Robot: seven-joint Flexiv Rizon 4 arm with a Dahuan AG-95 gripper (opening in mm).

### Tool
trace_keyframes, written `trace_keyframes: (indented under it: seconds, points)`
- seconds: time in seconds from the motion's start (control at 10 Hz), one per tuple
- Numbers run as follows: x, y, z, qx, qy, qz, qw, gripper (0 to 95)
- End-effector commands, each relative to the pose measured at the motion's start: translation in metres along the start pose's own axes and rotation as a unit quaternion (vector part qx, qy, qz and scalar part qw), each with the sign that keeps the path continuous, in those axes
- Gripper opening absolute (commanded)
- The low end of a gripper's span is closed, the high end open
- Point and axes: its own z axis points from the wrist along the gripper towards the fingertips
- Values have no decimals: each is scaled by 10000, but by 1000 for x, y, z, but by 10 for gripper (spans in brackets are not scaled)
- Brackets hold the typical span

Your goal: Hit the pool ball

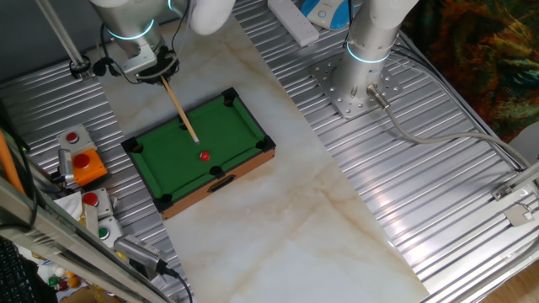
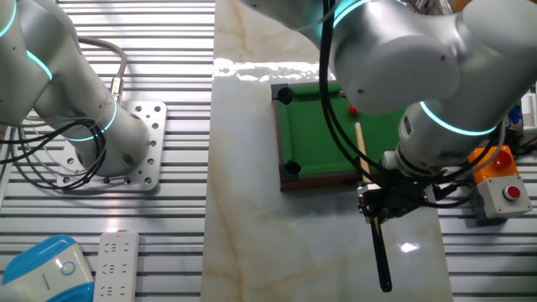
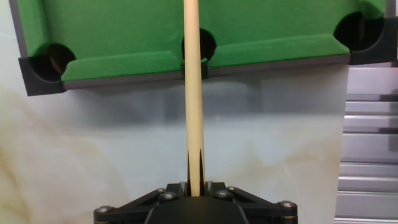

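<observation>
Pool ball (image 1: pixel 204 156) first: it is a tiny shiny red ball, and it sits on the green felt near the middle of the toy pool table (image 1: pixel 173 160), a little toward the lower right.

Biggest of all is the desk (image 1: pixel 278 227), pale and marbled, filling the middle of one fixed view. The grey robot arm (image 2: pixel 436 75) comes next, reaching in from the upper right of the other fixed view. The toy pool table lies left of center on the desk. The hand (image 1: pixel 157 71) hangs near the upper left, above the desk. It is clenched on a long wooden cue stick (image 1: pixel 181 110). The stick slants down, and its tip is just beside the ball, to the upper left of it.
</observation>
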Motion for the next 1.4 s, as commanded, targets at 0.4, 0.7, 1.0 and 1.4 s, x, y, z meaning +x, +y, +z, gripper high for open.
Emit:
trace_keyframes:
  seconds: [0.4,0.7,1.0,1.4]
  points:
    - [-10,-5,2,-5,-12,25,10000,0]
    - [-52,7,-13,-59,-32,265,9996,0]
    - [-85,12,-22,-41,32,351,9994,0]
    - [-86,15,-22,-34,46,336,9994,0]
